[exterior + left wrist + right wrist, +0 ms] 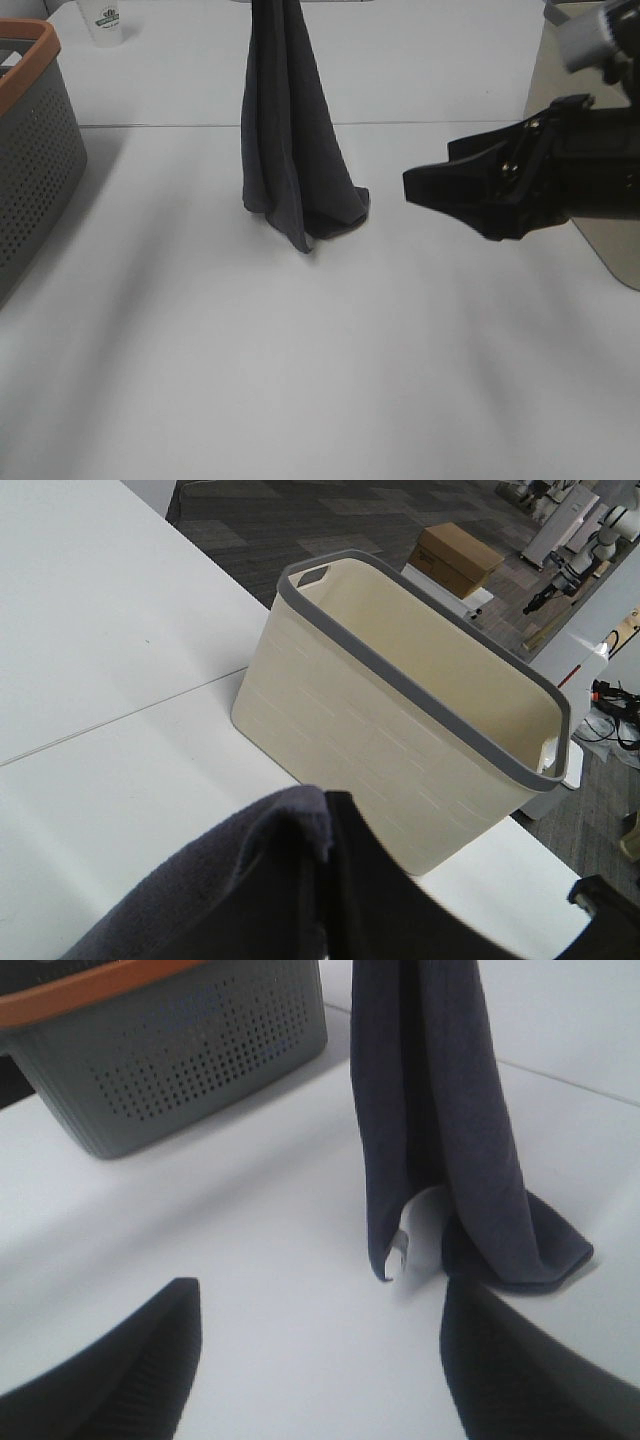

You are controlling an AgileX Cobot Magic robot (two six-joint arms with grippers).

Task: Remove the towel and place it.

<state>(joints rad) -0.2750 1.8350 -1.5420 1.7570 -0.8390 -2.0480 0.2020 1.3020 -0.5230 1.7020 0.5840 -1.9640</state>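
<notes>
The towel (290,130) hangs at twelve o'clock, its lower folds touching the table (300,380), with the left gripper (330,880) jaws clamped on it. The right gripper (432,175) hovers at three o'clock of it, jaws wide.

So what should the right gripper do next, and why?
Probably ease the open right gripper toward the towel, at its lower edge: it hangs from above, bottom bunched on the table, and the jaws stand apart beside it, not touching.

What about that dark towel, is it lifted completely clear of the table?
No, the towel hangs from above, but its lower end lies folded on the table.
</notes>
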